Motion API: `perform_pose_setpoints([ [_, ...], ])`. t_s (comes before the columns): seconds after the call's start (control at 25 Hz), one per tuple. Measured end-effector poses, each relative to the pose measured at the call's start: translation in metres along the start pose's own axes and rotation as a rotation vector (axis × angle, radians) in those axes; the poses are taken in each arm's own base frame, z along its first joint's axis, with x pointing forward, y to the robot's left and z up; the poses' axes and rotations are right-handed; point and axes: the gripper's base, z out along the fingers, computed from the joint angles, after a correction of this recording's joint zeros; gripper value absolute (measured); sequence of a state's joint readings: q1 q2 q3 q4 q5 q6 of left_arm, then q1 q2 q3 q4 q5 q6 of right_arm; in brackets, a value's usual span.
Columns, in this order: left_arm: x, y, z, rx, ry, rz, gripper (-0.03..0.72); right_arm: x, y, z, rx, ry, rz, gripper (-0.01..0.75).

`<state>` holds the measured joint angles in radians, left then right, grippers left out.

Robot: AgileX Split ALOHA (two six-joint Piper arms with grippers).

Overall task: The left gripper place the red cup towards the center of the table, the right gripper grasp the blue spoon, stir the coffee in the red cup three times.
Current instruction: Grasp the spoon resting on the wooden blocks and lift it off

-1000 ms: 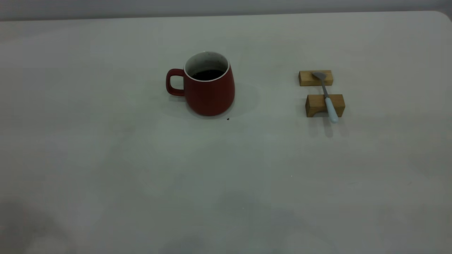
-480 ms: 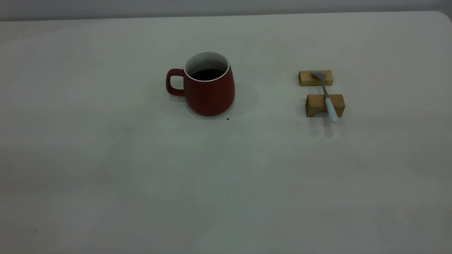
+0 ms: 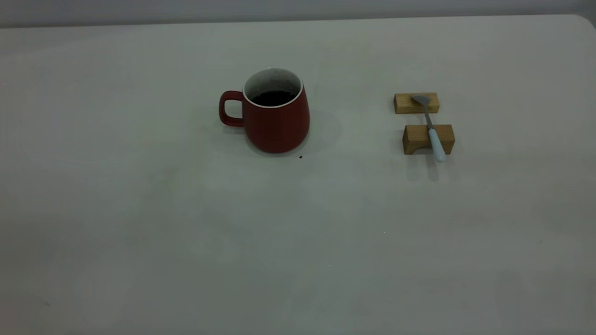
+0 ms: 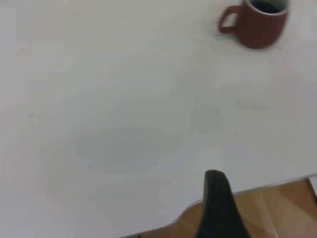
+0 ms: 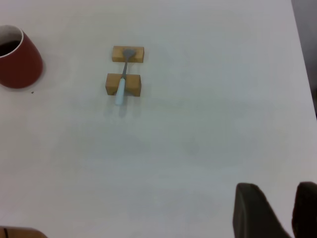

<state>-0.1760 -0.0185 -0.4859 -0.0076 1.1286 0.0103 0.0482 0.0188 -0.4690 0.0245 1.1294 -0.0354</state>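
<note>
Cup: red cup (image 3: pixel 275 111) stands mid-desk (image 3: pixel 139 223), coffee (image 3: pixel 274 98) inside.
Left gripper (image 4: pixel 218 208): fingers, cannot tell.
Right gripper (image 5: pixel 280 210): fingers apart, holding nothing.
Tip: lift cup level.

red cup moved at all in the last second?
No. The red cup sits at the same spot, the tiny dark speck just off its base as before.
</note>
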Motion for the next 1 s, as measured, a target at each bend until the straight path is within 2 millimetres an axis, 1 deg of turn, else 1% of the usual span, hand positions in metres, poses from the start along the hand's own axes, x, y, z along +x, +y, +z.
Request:
perform_pose_setpoints([
  [0.28, 0.0, -0.002, 0.0, -0.118, 0.003, -0.094, 0.558, 0.0, 0.0, 0.0, -0.004, 0.0, 0.002, 0.237],
  [0.56, 0.0, -0.003, 0.0, -0.123, 0.003, -0.099, 0.558, -0.001, 0.003, 0.0, -0.035, -0.008, 0.042, 0.237],
  [0.68, 0.0, -0.003, 0.0, -0.123, 0.003, -0.099, 0.558, -0.007, 0.007, 0.0, -0.079, -0.023, 0.037, 0.245],
  [0.76, 0.0, -0.003, 0.0, -0.123, 0.003, -0.099, 0.558, -0.017, 0.01, 0.007, -0.112, -0.021, 0.01, 0.271],
  [0.84, 0.0, -0.003, 0.0, -0.123, 0.003, -0.099, 0.558, -0.03, 0.011, 0.02, -0.137, -0.003, -0.014, 0.326],
  [0.92, 0.0, -0.003, 0.0, -0.123, 0.003, -0.099, 0.558, -0.045, 0.012, 0.036, -0.157, 0.002, -0.015, 0.393],
  [1.0, 0.0, -0.003, 0.0, -0.123, 0.003, -0.099, 0.558, -0.057, 0.013, 0.059, -0.178, 0.063, 0.006, 0.458],
])
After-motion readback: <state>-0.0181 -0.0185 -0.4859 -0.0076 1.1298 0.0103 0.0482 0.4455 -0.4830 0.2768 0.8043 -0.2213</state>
